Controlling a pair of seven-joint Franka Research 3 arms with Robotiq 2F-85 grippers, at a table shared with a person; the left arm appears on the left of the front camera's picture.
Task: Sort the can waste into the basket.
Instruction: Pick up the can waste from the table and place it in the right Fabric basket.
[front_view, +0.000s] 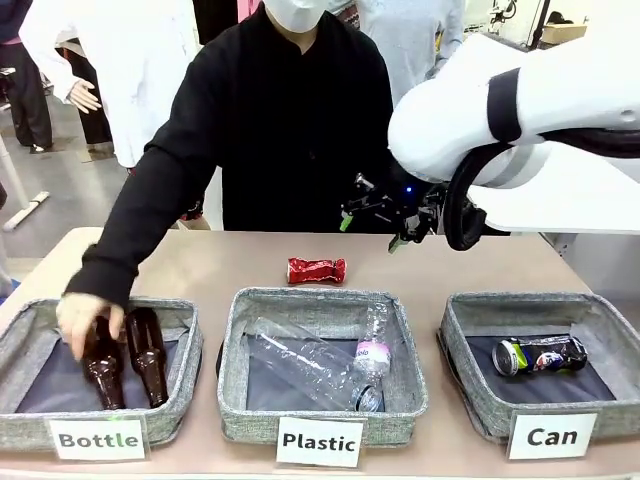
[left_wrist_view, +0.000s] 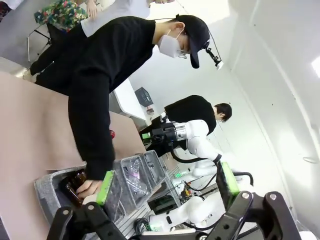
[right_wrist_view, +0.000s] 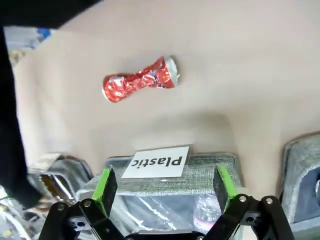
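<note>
Three tagged baskets line the near edge of the table (front_view: 200, 262), one for each kind of waste. The Can basket (front_view: 520, 300) sits at the near right corner, the Plastic basket (front_view: 322, 296) in the middle and the Bottle basket (front_view: 22, 428) at the near left corner. The dark can (front_view: 540, 355) lies on its side on the Can basket's floor, so that half of the sorting looks done.

The red can (front_view: 316, 270), crushed at the waist, lies on the bare table just beyond the Plastic basket's far rim. The right gripper (front_view: 370, 230) hangs over the far side of the table, above and just right of the red can. Its jaws are spread wide and hold nothing, which suits an approach to that can.

In the right wrist view the red can (right_wrist_view: 141, 80) lies lengthwise along the line between the two pads. The wrist probably needs to roll so the pads can close across the narrow waist.

The left gripper (left_wrist_view: 166, 182) is also spread and empty. It is raised and faces the person, likely kept clear while the person's hand (front_view: 88, 315) rests on the brown bottles (front_view: 145, 355) in the Bottle basket.
</note>
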